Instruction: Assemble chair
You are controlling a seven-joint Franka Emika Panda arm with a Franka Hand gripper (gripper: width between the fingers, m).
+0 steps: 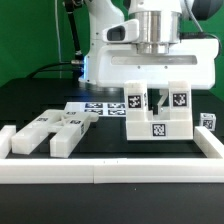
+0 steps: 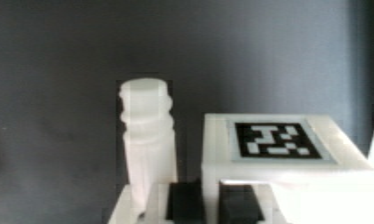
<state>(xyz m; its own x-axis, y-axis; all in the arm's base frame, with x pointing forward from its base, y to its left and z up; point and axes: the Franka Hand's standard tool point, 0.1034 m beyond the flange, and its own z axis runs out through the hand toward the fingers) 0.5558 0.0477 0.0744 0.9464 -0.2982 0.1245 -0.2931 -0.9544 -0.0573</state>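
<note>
The chair's joined part (image 1: 158, 120) is a blocky white piece with black-and-white tags, standing right of the middle of the black table. My gripper (image 1: 155, 98) comes straight down into the gap between its two upper blocks. In the wrist view my gripper (image 2: 212, 188) is shut, its dark fingers (image 2: 187, 205) close together with only a thin pale line between them. Beside them rises a white ridged post (image 2: 145, 130), and a white tagged block (image 2: 282, 142) lies just past them. I am probably holding something thin.
Several loose white chair pieces (image 1: 48, 132) lie at the exterior view's left, with another bar (image 1: 8, 140) at the edge. The marker board (image 1: 92, 108) lies behind them. A low white border rail (image 1: 110, 166) runs along the front and up the right side (image 1: 211, 145). A small tagged piece (image 1: 207, 121) sits at the right.
</note>
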